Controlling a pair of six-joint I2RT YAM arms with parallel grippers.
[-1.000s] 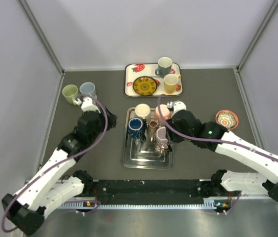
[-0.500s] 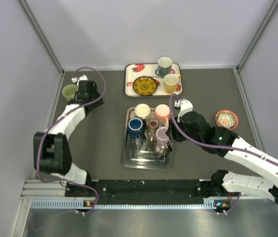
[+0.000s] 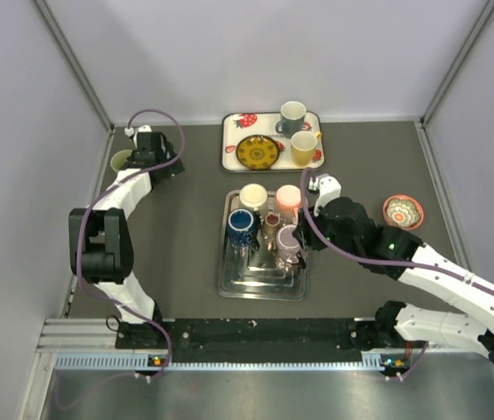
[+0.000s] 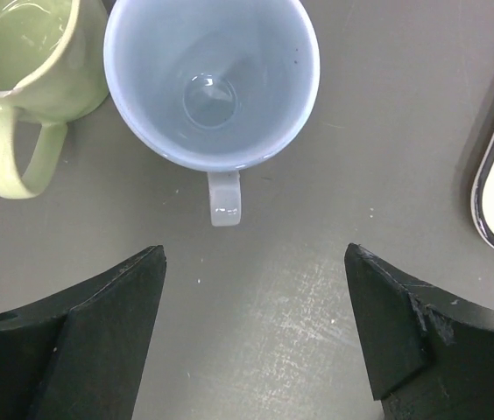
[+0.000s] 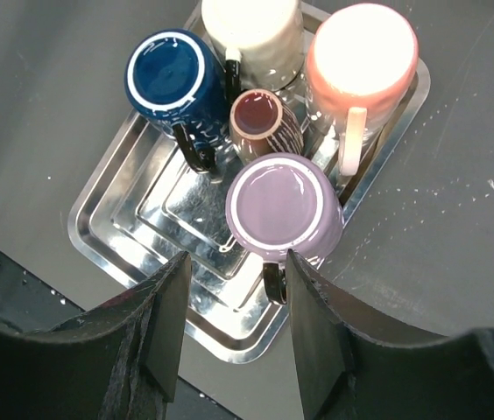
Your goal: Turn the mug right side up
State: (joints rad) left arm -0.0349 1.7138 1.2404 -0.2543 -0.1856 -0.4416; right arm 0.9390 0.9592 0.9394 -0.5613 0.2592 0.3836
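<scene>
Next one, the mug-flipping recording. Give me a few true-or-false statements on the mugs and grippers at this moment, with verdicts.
1. The pale blue ceramic mug stands mouth up on the table. True.
2. The left gripper is shut on its handle. False: it is open, and the mug stands free beyond its fingers.
3. A pale green mug stands beside the blue one. True.
4. The lilac mug lies outside the steel tray. False: it sits base up in the tray.
5. The right gripper holds a mug. False: it is open, above the lilac mug.
</scene>
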